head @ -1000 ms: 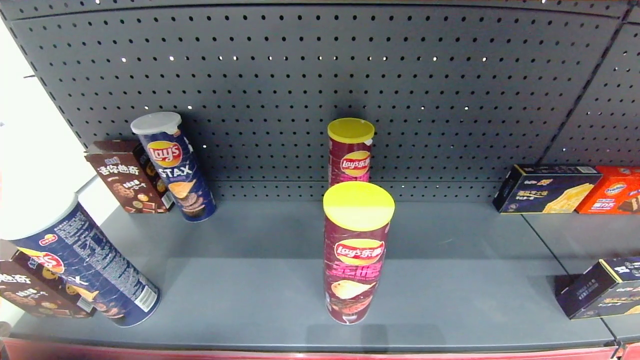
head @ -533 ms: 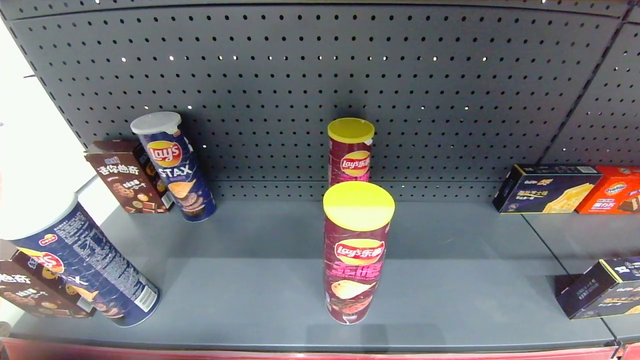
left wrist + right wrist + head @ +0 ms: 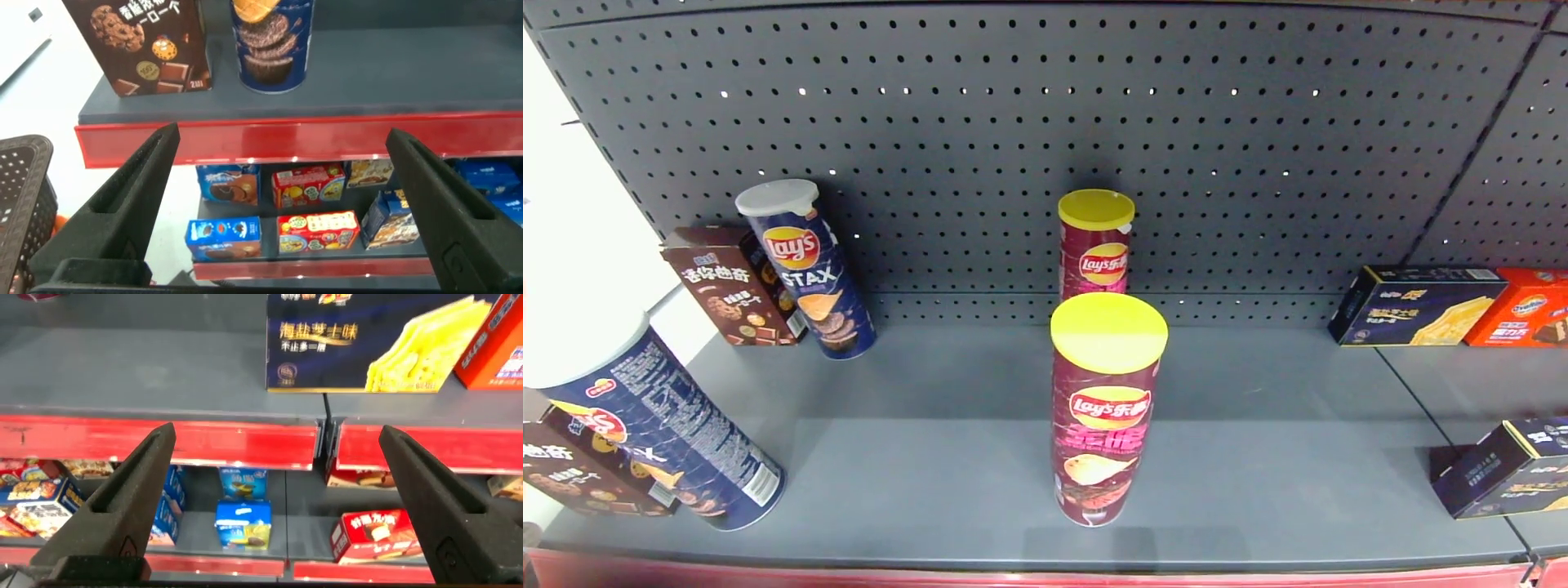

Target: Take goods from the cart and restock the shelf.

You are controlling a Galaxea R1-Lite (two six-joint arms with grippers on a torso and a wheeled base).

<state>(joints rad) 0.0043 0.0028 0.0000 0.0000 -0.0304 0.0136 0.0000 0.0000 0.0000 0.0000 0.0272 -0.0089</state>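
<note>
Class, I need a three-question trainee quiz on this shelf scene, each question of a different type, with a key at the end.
1. True or false: the front maroon can stands upright on the shelf.
2. What colour is the lid of the rear maroon can? A white, B yellow, C red.
3. Fill in: the left gripper and the right gripper are both ____.

Key: 1 true; 2 B; 3 open.

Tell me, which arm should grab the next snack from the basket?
Probably the left. The left gripper, open and empty, has the black basket beside it; the right gripper, also open, faces a blue box on the shelf.
</note>
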